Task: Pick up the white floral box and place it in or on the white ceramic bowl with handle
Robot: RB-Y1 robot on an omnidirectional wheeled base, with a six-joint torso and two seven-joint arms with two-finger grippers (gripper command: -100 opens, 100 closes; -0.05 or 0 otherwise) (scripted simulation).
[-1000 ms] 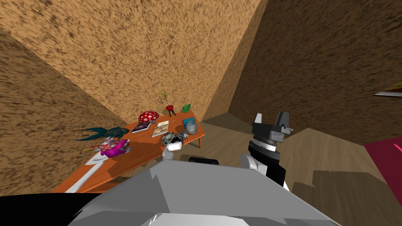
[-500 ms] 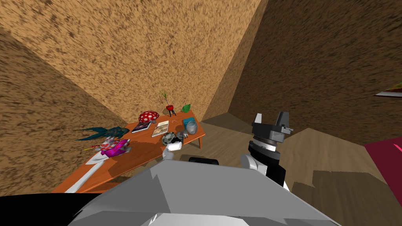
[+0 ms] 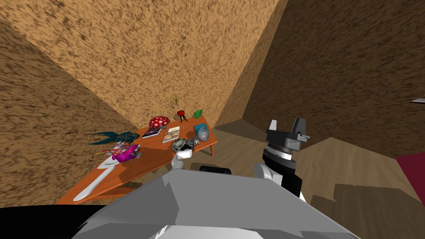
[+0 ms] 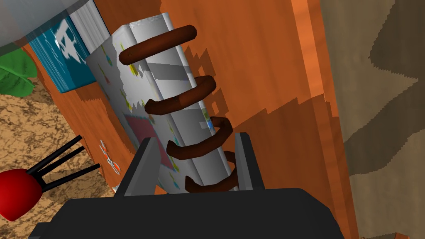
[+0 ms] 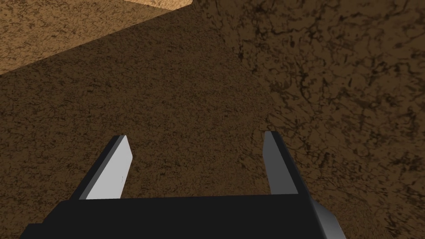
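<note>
In the head view my left gripper (image 3: 187,146) sits at the orange table's (image 3: 151,161) end near the pale bowl (image 3: 203,133), I think; the left wrist view has its fingers (image 4: 143,170) clamped on the white floral box (image 4: 118,83), close to the table's edge; the right wrist view shows my right gripper (image 5: 196,137) spread wide.

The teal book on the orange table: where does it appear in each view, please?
Head view: teal book at the orange table's far end, near the green leaf.
Left wrist view: teal book beyond the white floral box in the shut left gripper.
Right wrist view: right gripper, open.
Shared landmark: the green leaf.
</note>
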